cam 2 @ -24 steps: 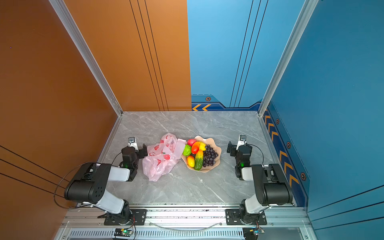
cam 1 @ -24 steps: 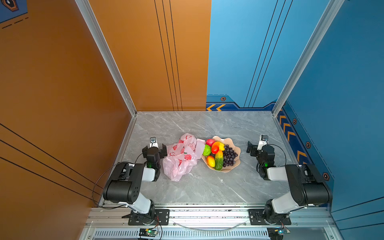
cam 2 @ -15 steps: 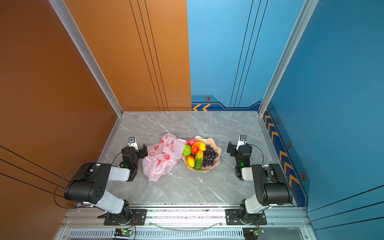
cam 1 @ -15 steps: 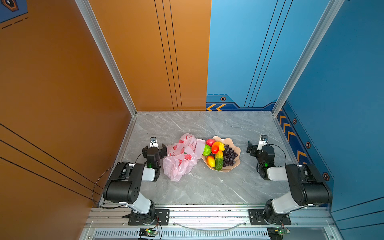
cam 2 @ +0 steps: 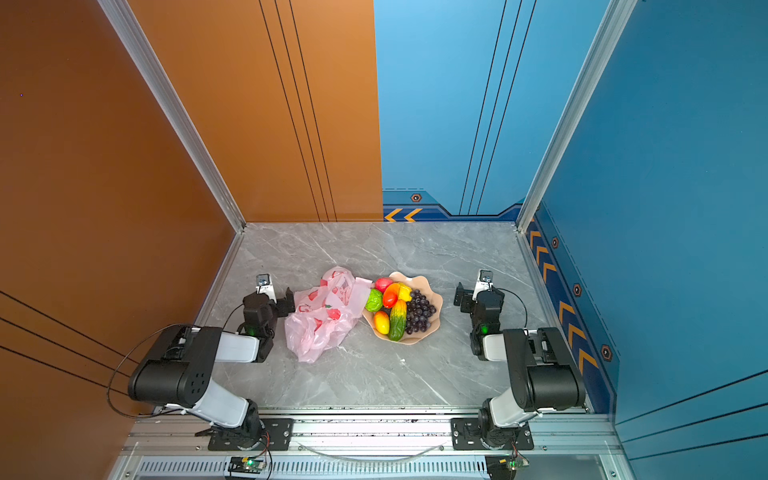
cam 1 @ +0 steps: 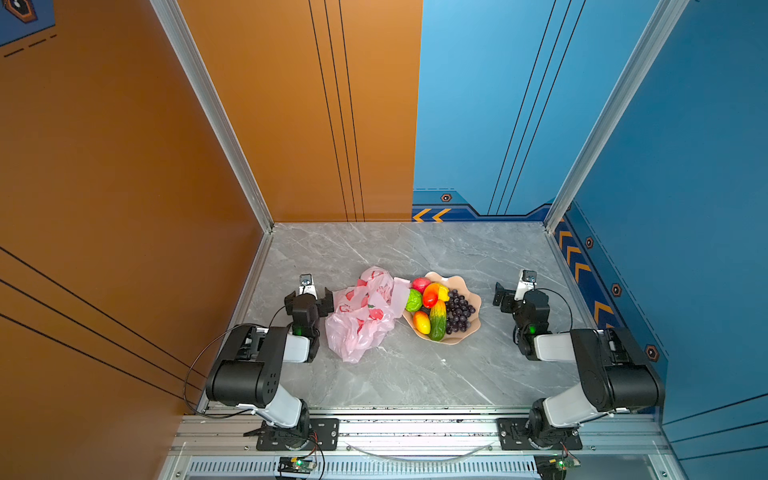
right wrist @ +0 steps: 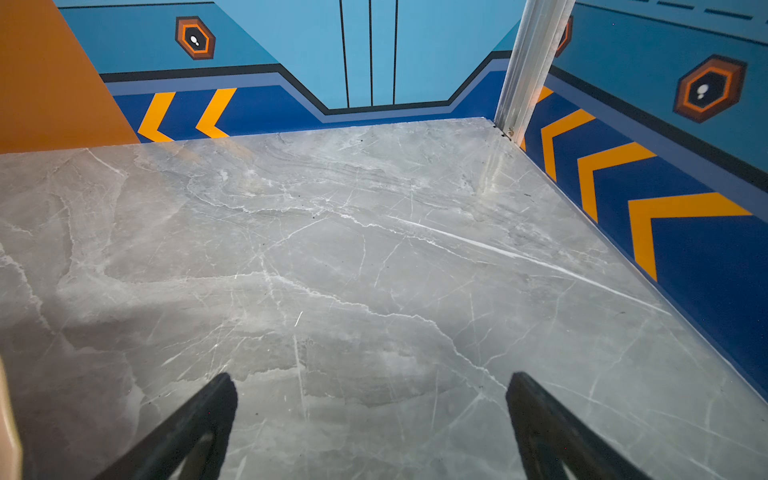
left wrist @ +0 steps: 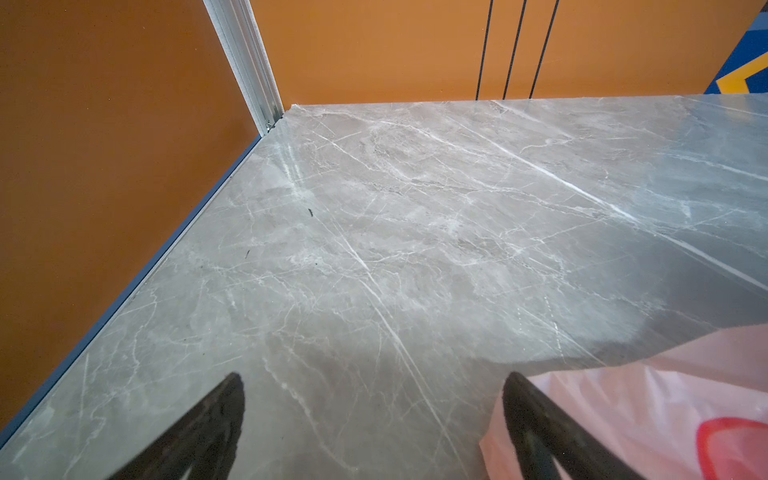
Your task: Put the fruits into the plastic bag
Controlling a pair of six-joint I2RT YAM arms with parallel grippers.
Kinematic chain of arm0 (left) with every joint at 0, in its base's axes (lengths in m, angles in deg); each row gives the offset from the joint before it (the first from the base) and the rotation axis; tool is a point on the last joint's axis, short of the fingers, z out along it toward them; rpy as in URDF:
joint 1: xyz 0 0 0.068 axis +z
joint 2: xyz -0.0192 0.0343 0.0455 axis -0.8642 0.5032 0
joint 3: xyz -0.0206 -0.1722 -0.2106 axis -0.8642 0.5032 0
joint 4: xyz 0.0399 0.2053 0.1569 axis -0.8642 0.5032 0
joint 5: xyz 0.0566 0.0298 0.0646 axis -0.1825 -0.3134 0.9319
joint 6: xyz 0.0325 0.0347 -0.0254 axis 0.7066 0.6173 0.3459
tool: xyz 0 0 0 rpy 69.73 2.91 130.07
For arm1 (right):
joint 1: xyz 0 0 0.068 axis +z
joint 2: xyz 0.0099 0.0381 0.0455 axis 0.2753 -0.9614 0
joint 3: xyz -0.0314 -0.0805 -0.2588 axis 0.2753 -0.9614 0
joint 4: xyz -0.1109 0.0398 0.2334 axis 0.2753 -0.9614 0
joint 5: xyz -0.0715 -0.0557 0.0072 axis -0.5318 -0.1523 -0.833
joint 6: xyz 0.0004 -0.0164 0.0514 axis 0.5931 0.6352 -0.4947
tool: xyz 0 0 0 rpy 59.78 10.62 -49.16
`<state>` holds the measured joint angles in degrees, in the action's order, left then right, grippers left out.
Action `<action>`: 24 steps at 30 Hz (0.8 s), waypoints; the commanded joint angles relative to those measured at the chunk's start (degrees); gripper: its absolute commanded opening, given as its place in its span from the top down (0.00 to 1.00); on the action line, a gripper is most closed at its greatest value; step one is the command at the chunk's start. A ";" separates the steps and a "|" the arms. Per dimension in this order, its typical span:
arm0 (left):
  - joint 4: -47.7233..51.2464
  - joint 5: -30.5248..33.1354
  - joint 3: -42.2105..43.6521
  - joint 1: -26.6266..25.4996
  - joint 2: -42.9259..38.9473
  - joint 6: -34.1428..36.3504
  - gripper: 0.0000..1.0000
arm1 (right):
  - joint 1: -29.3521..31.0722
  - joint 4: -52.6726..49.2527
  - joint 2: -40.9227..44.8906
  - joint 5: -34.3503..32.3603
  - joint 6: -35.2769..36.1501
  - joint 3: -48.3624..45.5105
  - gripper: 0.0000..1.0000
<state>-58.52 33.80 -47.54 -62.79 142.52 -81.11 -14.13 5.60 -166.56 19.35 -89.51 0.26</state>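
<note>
The left claw and right claw both gape wide, empty, above the bench. The plastic bag lies crumpled just beside the left claw. The fruits fill the peach bowl between bag and right claw.

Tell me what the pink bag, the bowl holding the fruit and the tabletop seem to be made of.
Pink bag: thin plastic film, probably; translucent, glossy, crinkled and slumped flat.
Bowl: smooth peach, scalloped rim with a soft sheen; moulded plastic or glazed ceramic, the look leaves that open.
Tabletop: polished grey marble or a marble-print surface; white veins and faint reflections.
</note>
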 commanded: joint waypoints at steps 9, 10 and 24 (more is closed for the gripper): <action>-0.57 -1.34 -1.30 0.46 0.23 0.22 0.02 | -0.44 -1.11 -0.78 1.07 0.61 1.17 0.00; -0.58 -1.38 -1.31 0.46 0.27 0.16 0.02 | -0.44 -1.11 -0.78 1.02 0.59 1.15 0.00; 17.65 3.21 -6.20 0.76 -11.83 -1.68 0.02 | -0.72 -9.92 9.68 -8.78 -3.15 1.35 0.00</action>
<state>-48.38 34.48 -50.71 -62.62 135.09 -81.72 -14.57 1.06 -160.92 15.03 -90.87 0.26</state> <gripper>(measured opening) 0.976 0.996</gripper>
